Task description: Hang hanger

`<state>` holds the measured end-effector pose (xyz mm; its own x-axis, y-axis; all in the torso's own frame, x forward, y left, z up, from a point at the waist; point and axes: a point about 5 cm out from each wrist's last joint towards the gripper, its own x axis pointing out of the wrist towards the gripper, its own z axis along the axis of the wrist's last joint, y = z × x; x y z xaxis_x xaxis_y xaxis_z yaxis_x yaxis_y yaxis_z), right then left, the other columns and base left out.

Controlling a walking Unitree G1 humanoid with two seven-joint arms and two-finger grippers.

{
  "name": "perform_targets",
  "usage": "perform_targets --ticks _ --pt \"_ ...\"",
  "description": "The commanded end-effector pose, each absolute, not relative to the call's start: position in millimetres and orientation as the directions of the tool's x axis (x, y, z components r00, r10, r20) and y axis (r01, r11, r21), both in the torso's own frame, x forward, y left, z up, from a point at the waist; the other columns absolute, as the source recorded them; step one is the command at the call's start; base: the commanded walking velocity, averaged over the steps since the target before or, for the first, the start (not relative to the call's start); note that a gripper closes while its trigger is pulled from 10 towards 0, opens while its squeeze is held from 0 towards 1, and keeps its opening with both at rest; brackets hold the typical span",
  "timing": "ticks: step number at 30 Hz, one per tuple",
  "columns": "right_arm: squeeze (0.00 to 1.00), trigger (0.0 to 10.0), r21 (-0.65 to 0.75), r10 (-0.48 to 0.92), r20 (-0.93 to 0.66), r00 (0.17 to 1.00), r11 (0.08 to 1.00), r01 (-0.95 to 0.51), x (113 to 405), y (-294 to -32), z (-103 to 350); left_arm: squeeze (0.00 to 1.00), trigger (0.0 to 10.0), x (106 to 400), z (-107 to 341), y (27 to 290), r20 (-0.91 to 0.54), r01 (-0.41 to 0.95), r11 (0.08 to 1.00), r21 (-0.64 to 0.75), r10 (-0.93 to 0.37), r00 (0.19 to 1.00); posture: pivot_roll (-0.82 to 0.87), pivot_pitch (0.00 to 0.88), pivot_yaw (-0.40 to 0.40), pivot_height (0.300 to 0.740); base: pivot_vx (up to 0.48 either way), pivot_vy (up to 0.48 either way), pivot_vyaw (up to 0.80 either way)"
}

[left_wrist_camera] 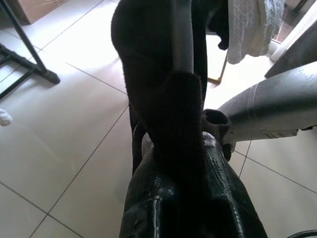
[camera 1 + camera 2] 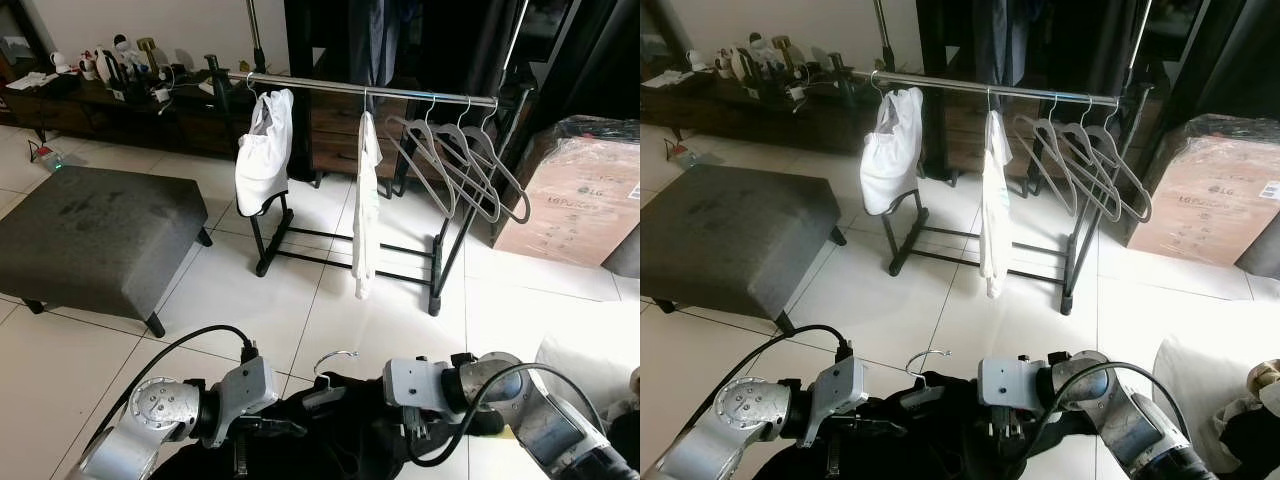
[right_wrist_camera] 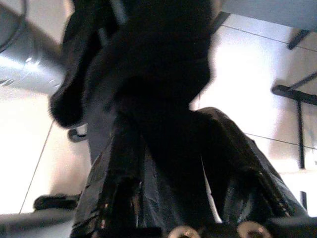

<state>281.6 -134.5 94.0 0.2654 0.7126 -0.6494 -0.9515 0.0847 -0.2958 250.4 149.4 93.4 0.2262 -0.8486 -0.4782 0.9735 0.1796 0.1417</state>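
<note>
Black fabric (image 2: 340,440) is draped over a hanger whose thin silver hook (image 2: 333,357) stands upright between the two arms at the 6 o'clock edge of the head views. The hanger body is grey where it emerges under the hook, and most of it is covered by the dark garment. The left gripper (image 1: 173,129) is seen closed on the garment-covered hanger, with black cloth bunched between its fingers. The right gripper (image 3: 163,148) is likewise clamped on the same dark cloth, the fabric packed between its two black fingers.

At 12 o'clock a chrome clothes rail (image 2: 400,92) on a black frame is set on the white tiled floor (image 2: 300,300), well apart from the held hanger. A white garment (image 2: 264,150) is hung at the rail's 9 o'clock end, a narrow white cloth (image 2: 366,200) near its middle, and three bare grey hangers (image 2: 460,160) are grouped at the 3 o'clock end. A grey ottoman (image 2: 95,235) is placed at 9 o'clock, and a wrapped cardboard box (image 2: 580,190) at 3 o'clock.
</note>
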Motion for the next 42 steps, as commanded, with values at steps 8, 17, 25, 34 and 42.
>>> perform_targets --ticks 8,17,25,34,42 --pt "1.00 10.0 -0.348 0.728 -0.589 0.352 0.165 -0.923 298 -137 107 0.00 0.0 248 89 158 -0.506 0.953 0.235 0.192 -0.808 0.301 -0.09 0.111 0.024 0.740 0.000 0.000 0.00" --pt "1.00 10.0 -0.372 0.726 -0.566 0.392 0.199 -0.906 307 -140 115 0.00 0.0 242 80 165 -0.538 0.941 0.275 0.197 -0.772 0.338 -0.08 0.115 0.022 0.740 0.000 0.000 0.00" --pt "1.00 10.0 -0.380 0.726 -0.550 0.412 0.222 -0.898 311 -142 119 0.00 0.0 244 72 175 -0.543 0.891 0.385 0.242 -0.707 0.453 -0.08 0.117 0.021 0.740 0.000 0.000 0.00" --pt "0.23 10.0 -0.395 0.661 -0.500 0.560 0.401 -0.827 322 -156 116 0.00 4.3 265 66 207 -0.455 0.521 0.751 0.405 -0.329 0.828 -0.08 0.114 0.016 0.740 0.000 0.000 0.00" --pt "0.00 10.0 -0.234 0.429 -0.498 0.754 0.770 -0.593 321 -182 65 0.00 10.0 258 77 225 -0.263 0.171 0.947 0.273 -0.098 0.960 -0.07 0.110 0.009 0.740 0.000 0.000 0.00"
